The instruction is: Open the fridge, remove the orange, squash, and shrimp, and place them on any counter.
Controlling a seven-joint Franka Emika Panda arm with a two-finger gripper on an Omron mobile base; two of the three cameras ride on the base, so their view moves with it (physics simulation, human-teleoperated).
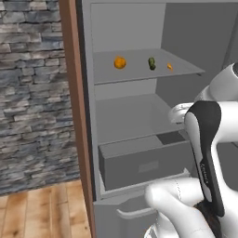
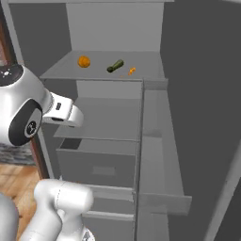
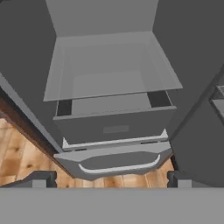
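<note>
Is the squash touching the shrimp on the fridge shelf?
Apart. In the left base view, bare grey shelf shows between the squash and the shrimp; the right base view shows the same gap.

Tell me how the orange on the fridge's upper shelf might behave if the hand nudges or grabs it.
The orange looks round, so a nudge would probably roll it along the flat shelf. It seems firm and smooth, so it might slip from a glancing pinch. The squash lies apart beside it, so a stray roll could bump it.
</note>
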